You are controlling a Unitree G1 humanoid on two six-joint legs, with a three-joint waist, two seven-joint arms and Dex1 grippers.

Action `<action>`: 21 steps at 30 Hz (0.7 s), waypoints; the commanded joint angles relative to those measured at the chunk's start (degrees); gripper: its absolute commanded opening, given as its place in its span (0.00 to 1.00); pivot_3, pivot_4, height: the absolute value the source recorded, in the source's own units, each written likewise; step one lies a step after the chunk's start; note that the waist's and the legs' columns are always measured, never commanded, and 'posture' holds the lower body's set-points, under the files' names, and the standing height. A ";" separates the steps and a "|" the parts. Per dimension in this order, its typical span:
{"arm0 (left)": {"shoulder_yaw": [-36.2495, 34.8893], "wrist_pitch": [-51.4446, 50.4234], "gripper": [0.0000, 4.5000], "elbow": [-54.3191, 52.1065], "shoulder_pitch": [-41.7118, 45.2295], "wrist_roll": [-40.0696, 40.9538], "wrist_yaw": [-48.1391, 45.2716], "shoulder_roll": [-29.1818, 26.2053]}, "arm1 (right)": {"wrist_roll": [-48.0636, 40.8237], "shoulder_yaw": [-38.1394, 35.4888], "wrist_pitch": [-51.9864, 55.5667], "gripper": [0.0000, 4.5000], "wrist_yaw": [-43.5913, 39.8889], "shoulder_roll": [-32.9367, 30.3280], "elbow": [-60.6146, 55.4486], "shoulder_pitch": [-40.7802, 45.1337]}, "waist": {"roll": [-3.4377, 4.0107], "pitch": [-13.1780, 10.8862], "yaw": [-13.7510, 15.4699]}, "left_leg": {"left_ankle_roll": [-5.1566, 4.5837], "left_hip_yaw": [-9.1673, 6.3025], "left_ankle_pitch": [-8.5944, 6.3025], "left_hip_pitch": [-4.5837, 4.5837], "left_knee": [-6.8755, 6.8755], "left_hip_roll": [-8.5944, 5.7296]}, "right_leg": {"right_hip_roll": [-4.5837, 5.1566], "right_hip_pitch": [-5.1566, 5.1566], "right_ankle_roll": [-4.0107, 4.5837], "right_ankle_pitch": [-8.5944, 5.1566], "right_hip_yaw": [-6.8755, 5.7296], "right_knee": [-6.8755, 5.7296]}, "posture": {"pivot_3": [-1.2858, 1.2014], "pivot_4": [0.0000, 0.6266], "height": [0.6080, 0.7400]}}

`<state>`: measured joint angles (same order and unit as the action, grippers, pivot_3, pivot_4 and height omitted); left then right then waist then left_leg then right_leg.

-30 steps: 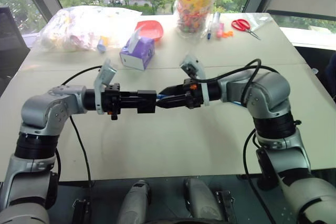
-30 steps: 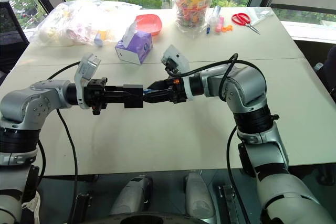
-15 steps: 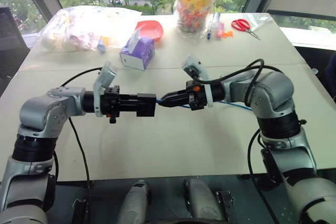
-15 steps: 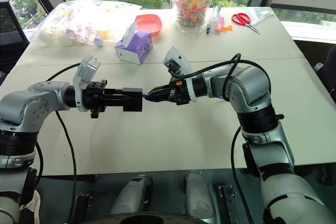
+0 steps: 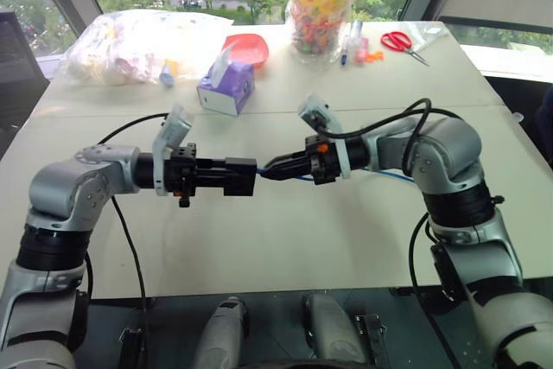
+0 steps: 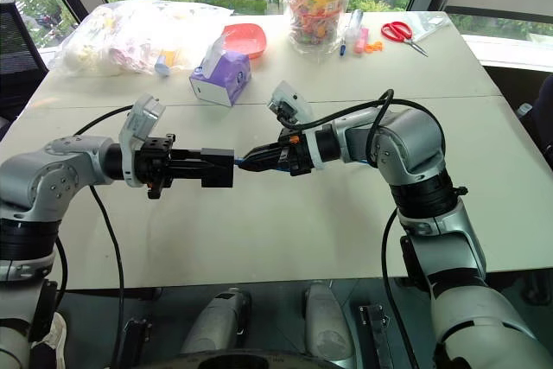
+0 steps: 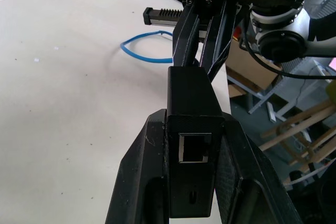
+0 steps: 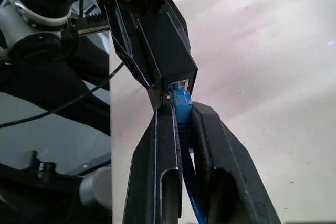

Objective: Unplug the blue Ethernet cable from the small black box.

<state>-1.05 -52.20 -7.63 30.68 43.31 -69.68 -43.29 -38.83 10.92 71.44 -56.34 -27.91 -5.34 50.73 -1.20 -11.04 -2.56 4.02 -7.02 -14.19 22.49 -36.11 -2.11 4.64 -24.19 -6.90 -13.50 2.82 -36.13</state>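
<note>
My left gripper (image 5: pixel 235 177) is shut on the small black box (image 5: pixel 242 177) and holds it level above the table, with an empty port facing the wrist camera (image 7: pixel 195 147). From the other side, my right gripper (image 5: pixel 267 168) is shut on the blue Ethernet cable (image 8: pixel 182 121) just behind its plug. The plug's tip (image 8: pixel 178 95) sits at the mouth of the box's port; I cannot tell how deep it is. The rest of the cable trails under my right arm (image 5: pixel 393 175) and loops on the table (image 7: pixel 144 56).
A purple tissue box (image 5: pixel 226 85), a red bowl (image 5: pixel 246 47), a clear bag of items (image 5: pixel 130 45), a jar of candy (image 5: pixel 323 6), markers (image 5: pixel 354 41) and red scissors (image 5: pixel 399 41) stand at the back. The white table (image 5: pixel 285 239) lies below both grippers.
My right gripper's fingers have closed on the blue cable beside the box. A short blue stretch now shows between the box and those fingers. The left arm has shifted slightly.
</note>
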 commanded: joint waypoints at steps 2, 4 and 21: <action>-1.80 0.62 0.11 -2.34 -0.68 1.53 -1.30 -1.71 | -0.08 -3.49 0.21 0.01 0.28 -3.20 3.40 1.36 | 0.00 0.00 0.00 | 0.00 0.00 0.00 0.00 0.00 0.00 | 0.00 0.00 0.00 0.00 0.00 0.00 | 0.52 0.24 1.00; -2.01 0.80 0.11 -2.35 -0.93 1.62 -1.28 -1.99 | 0.20 -3.63 -0.60 0.01 0.15 -4.27 4.57 1.12 | 0.00 0.00 0.21 | 0.00 0.03 0.00 0.01 -0.01 -0.02 | 0.02 0.00 0.00 0.00 0.01 0.00 | 0.52 0.24 1.00; 5.04 21.60 0.11 9.94 0.07 -14.60 10.77 13.53 | 26.51 -1.14 -28.33 0.74 20.31 -4.18 19.17 -2.51 | -0.02 0.01 0.48 | 0.02 0.12 0.02 0.11 -0.06 -0.04 | 0.04 -0.09 0.00 0.01 0.08 0.04 | 0.52 0.24 1.00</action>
<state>3.60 -33.36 1.38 28.61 30.63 -60.93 -31.21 -12.51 10.85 44.51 -34.27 -30.26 19.48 47.91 -1.22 -11.03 -2.08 4.04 -6.90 -14.18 22.68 -36.17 -2.15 4.69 -24.36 -6.91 -13.48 2.90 -36.11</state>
